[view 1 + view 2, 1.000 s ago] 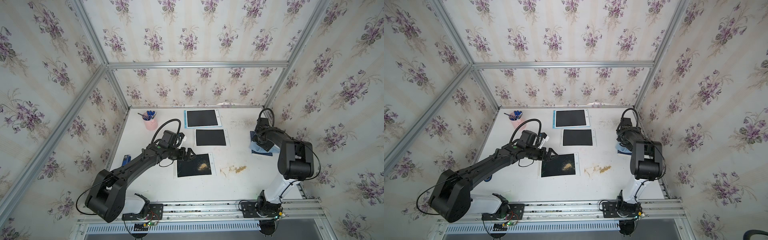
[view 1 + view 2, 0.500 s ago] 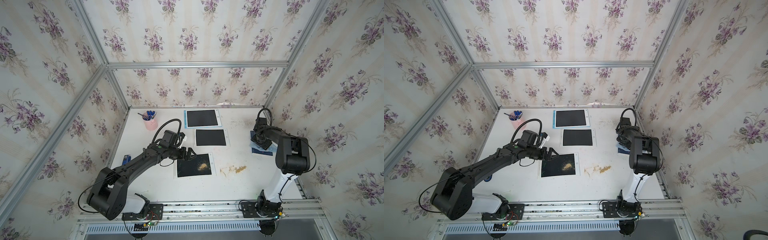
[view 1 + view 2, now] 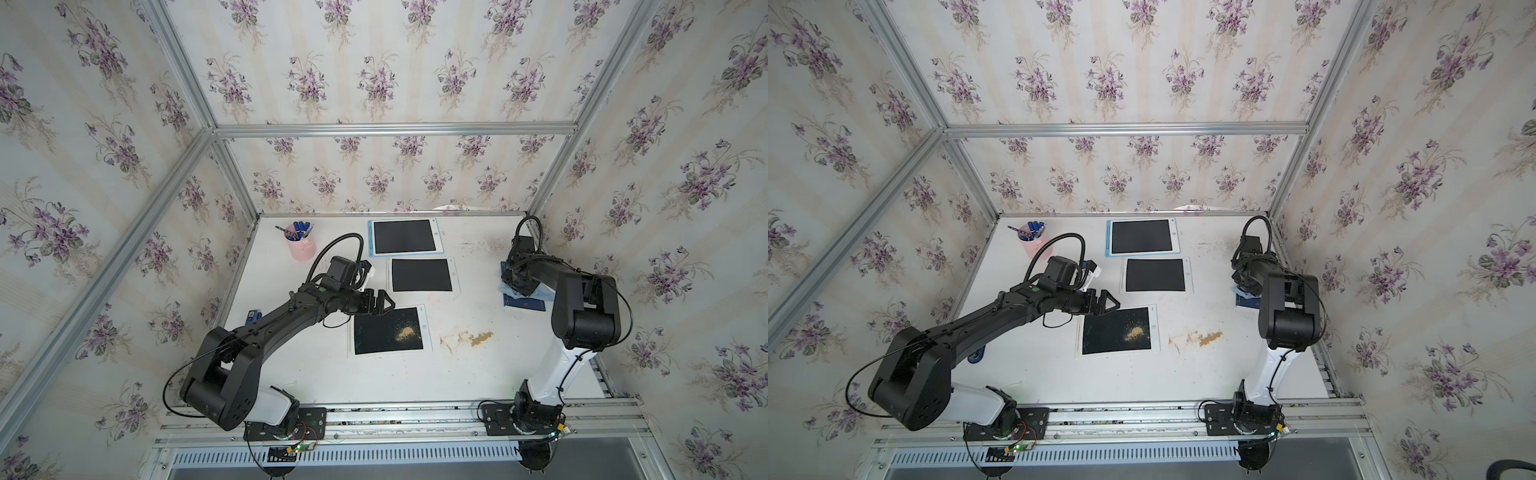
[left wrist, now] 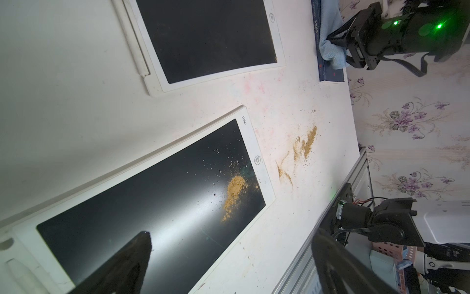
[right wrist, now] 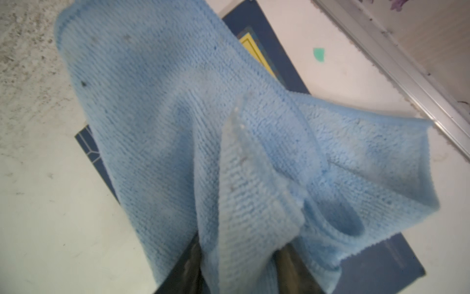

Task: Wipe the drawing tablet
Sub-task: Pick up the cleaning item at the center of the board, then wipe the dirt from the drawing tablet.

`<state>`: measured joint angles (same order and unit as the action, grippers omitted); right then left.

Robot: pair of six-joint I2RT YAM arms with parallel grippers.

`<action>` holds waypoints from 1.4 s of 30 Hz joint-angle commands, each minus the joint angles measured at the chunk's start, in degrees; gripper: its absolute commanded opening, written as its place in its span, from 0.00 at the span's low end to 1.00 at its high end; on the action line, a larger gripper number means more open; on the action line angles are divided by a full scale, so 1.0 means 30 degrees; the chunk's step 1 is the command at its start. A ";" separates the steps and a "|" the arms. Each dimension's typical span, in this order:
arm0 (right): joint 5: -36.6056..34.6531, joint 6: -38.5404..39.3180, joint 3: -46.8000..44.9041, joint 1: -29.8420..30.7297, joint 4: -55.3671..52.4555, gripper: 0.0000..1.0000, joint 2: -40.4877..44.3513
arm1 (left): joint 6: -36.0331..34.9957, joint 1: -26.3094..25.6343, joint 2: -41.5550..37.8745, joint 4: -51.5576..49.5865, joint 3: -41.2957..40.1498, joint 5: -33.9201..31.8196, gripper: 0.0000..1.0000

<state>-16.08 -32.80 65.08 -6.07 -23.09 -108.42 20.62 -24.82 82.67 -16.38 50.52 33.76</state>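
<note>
Hovering over the upper left corner of the white-framed drawing tablet with the black screen (image 3: pixel 384 338), the left pincer (image 3: pixel 384 305) is holding its jaws spread wide with nothing between them. That tablet is lying flat on the white tabletop (image 3: pixel 291 365), just below the centre of the frame in both top views. It is carrying a small heap of yellow-brown powder (image 3: pixel 406 331) toward its right side, with finer grains scattered above the heap. More of the same powder is lying in a smear on the bare tabletop (image 3: pixel 478 337), just right of the tablet.

At the right of the frame, the right pincer (image 5: pixel 241 254) is pinching a raised fold of a light blue microfibre cloth (image 5: pixel 178 127). The rest of the cloth is draping down over a dark blue flat booklet (image 5: pixel 368 267) that is lying near the right edge of the tabletop.

Two more tablets are lying above the dirty one, apart from it: a white-framed one with a clean black screen (image 3: pixel 422 275), and a blue-framed one (image 3: pixel 405 237) farther up. A pink cup of pens (image 3: pixel 300 247) is standing at the upper left of the tabletop.
</note>
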 commanded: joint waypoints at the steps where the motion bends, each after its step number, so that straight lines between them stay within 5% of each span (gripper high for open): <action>1: 0.1639 0.0085 -0.0488 -0.0029 -0.1661 0.33 -0.0441 | -0.0292 0.0239 -0.0085 0.0096 0.0097 -0.0075 1.00; 9: 0.1361 0.0065 -0.0869 -0.0029 -0.1452 0.00 0.0447 | 0.0192 0.0572 -0.1559 0.0280 -0.0231 -0.0243 1.00; 14: 0.0805 -0.0027 -0.0404 -0.0029 -0.1531 0.00 0.1326 | 0.1696 0.0708 -0.3265 0.1864 -0.1712 -0.1284 1.00; 23: 0.1502 0.0579 -0.0674 0.0117 0.0224 0.00 0.6131 | 0.2668 0.2214 -0.4521 0.1058 -0.1843 0.0464 1.00; 32: 0.3011 0.1235 -0.1276 0.2079 0.0365 0.00 0.9601 | 0.6678 0.5757 -0.4089 0.3691 -0.4447 0.4778 1.00; 38: 1.3276 0.2191 -0.2445 0.2710 0.2413 0.00 0.9774 | 0.2723 0.5640 -0.6344 -0.1229 -0.2959 0.1934 1.00; 42: 1.7580 0.2494 -0.2740 0.4623 0.3734 0.00 0.9737 | 0.1174 0.5629 -0.6812 -0.3331 -0.2479 0.0702 1.00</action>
<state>21.39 -27.22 56.84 5.34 -17.34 -79.15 29.61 -7.90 62.67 -19.94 42.70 39.51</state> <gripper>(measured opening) 0.084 0.999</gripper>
